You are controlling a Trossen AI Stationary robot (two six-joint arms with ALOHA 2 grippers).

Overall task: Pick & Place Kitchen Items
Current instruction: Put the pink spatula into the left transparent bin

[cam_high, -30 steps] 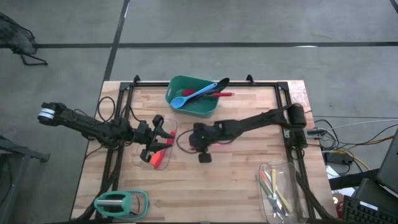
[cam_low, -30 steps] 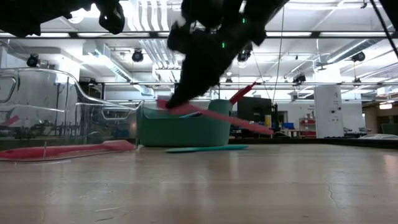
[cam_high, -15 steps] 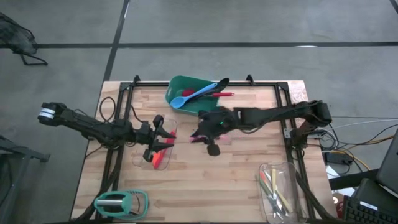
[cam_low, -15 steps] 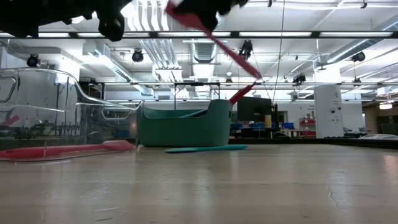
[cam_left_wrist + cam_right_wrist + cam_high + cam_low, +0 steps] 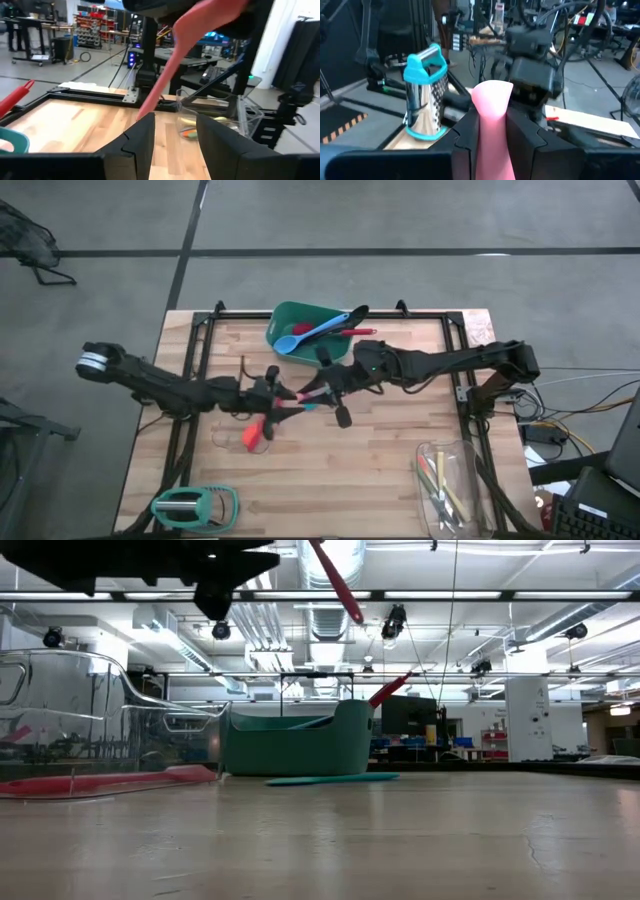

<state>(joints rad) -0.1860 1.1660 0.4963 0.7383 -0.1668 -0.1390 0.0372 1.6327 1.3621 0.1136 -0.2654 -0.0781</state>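
Robotics lab or industrial workshop: exposed ceiling ducts and strip lights, grey concrete floor, parts shelving, a wooden desk in a black frame.

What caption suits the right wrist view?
Right gripper clamps a pink spatula, facing a teal-handled grater.

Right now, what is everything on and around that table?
Table: one, light wood.
Tub: one, green, between the arms' bases.
Blue spoon, red utensil, black slotted spoon: one each, in the tub.
Teal utensil: one, lying by the tub.
Glass trays: two, clear; left one holds a red-orange utensil, right one small cutlery.
Grater: one, teal-handled, left corner.
Pink spatula: one, in the air, mid-table.
Right arm's fingers: black, shut on the spatula.
Left arm's fingers: black, open, at the spatula's other end.
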